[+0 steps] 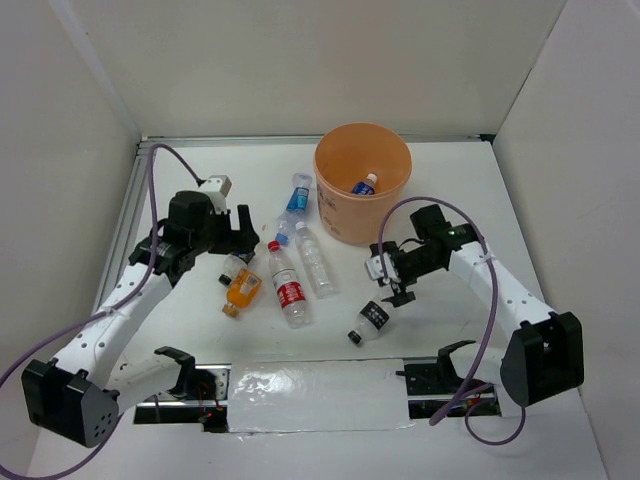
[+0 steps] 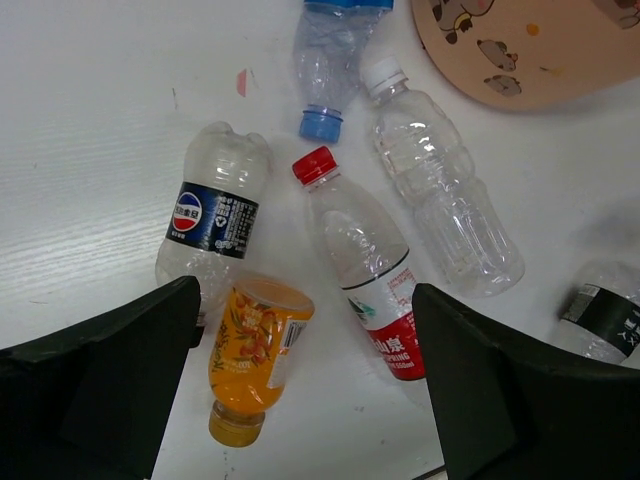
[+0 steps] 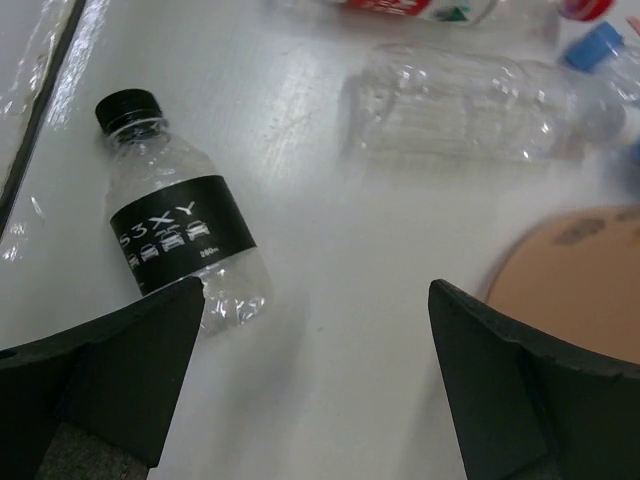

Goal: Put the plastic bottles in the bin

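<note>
Peach-orange plastic, the bin (image 1: 362, 180) holds one blue-capped bottle (image 1: 364, 185); the others lie flat in front of it. Left of the bin, the left gripper (image 1: 238, 235) hangs spread and empty above the orange-filled bottle (image 2: 255, 350), probably lining up a pick. The right gripper (image 1: 395, 278), equally wide and empty, hovers in front of the bin beside the black-labelled bottle (image 3: 185, 235), likely its target.

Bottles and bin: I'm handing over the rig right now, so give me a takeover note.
Left end effector: open, empty, above the orange bottle and red-capped bottle.
Right end effector: open, empty, near the black-label bottle.
Done: one blue-capped bottle lies in the bin.
To do: six on the table: those three, plus the dark-label bottle, white-capped bottle and blue-label bottle by the bin.
</note>
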Action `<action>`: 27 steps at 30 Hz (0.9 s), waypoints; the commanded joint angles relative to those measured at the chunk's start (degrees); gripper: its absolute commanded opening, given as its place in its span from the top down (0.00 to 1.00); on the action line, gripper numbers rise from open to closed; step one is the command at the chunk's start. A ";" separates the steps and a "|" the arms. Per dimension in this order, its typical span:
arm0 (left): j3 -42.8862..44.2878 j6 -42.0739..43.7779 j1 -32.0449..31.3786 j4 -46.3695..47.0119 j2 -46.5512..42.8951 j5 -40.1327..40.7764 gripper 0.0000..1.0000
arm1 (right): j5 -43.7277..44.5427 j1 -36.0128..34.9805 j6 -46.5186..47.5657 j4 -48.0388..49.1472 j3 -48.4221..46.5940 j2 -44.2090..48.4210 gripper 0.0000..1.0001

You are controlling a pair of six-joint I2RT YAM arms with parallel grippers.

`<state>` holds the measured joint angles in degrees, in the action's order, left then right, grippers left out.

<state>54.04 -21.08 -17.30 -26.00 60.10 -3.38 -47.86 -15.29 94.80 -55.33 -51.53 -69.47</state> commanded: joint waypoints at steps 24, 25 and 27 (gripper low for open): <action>-1.31 0.95 -1.95 4.11 13.63 12.07 0.00 | 4.12 -12.31 7.59 2.96 4.17 -4.28 0.59; -1.31 0.95 -1.95 4.11 14.25 12.60 0.00 | 2.69 -12.31 6.54 2.95 2.15 -2.96 0.59; -0.78 0.95 -1.42 4.11 15.40 12.61 0.00 | -1.25 -12.31 -0.03 4.87 -4.35 -0.14 0.60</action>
<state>52.05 -21.08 -19.46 -23.83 74.24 6.74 -40.77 -27.86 100.29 -50.59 -47.40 -75.02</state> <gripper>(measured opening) 0.999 0.648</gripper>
